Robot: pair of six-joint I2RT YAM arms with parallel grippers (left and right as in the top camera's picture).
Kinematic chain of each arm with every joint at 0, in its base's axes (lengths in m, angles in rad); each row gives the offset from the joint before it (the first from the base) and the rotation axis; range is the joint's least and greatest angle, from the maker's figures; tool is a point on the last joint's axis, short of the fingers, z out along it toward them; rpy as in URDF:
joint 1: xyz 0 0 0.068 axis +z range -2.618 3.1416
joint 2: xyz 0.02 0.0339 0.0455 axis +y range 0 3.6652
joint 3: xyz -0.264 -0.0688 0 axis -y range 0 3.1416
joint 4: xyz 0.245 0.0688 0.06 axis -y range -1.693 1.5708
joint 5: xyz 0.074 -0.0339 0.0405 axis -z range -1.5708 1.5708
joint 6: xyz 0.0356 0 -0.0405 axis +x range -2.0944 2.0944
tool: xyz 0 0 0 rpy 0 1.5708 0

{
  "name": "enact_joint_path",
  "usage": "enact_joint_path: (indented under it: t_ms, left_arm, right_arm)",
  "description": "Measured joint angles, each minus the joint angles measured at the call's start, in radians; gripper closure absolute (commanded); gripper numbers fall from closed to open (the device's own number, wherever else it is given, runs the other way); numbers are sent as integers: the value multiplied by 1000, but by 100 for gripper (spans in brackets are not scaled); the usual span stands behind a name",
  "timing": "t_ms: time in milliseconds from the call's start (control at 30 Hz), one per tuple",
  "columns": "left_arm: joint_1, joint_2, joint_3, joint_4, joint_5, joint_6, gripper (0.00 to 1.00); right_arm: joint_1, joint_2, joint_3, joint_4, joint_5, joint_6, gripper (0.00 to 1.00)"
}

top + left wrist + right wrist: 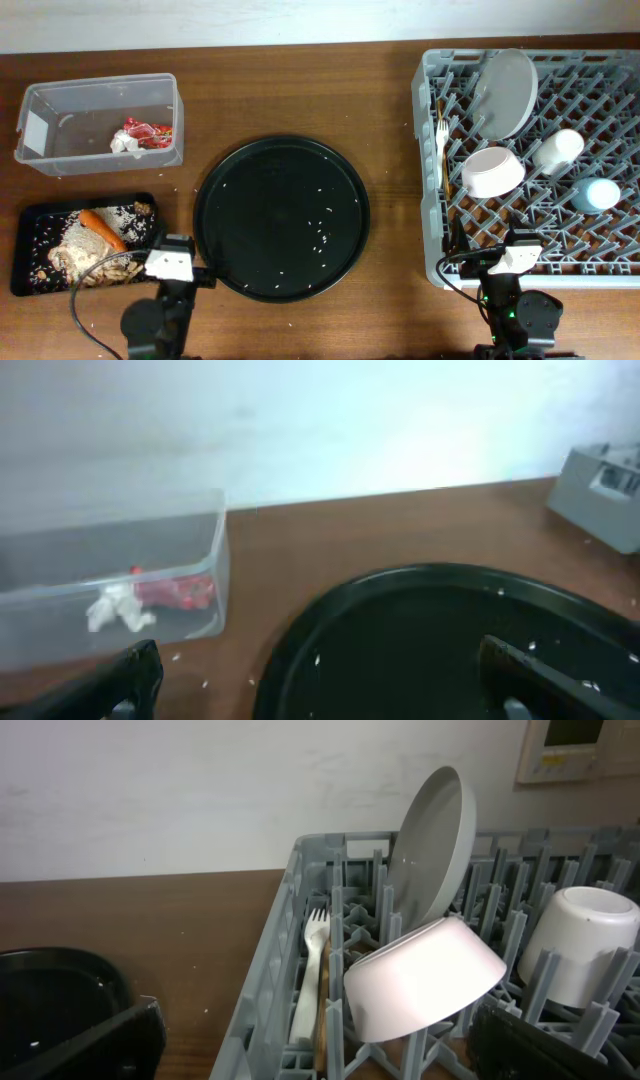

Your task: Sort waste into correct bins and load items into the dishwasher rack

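Waste sits in the two bins at the left of the surface (390,95). The crumpled red-and-white wrapper (143,135) lies inside the clear tub (55,98), toward its right end. The white rice (122,214), the brownish food scraps (78,256) and the orange carrot (103,228) fill the shallow black tray (24,268) just in front of the tub. The round black tray (282,160) in the middle holds only scattered grains of rice. At the right, the grey dishwasher rack (428,262) carries the dishes. The pale plate (508,93) stands on edge, leaning among the far tines. The pinkish bowl (492,171) is tipped on its side just in front of the plate. The cream cup (557,148) rests to the bowl's right, and the light blue cup (597,193) lies further right and nearer. The white fork (441,135) lies along the rack's left side with its prongs pointing away, and the wooden chopsticks (322,1038) lie close beside it. The left claw (318,652) hangs at the near edge of the round tray, spread wide and holding nothing. The right claw (315,1015) hangs at the rack's near edge, also spread wide and empty.
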Motion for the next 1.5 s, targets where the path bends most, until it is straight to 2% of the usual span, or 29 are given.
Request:
enact_joint_path:
  t_ms: [167,267,467,1500]
  left_arm:
    - [-18,-100,-61,18,22,0,1]
    - [-48,-157,-61,-41,-5,0,0]
    - [-52,-157,-61,-67,-56,0,1]
    - [-52,-157,-61,-71,-92,0,1]
  right_arm:
    - [0,0,0,0,0,0,1]
    - [0,0,0,-1,0,0,1]
    - [0,0,0,0,0,0,1]
    - [0,0,0,0,0,-3,1]
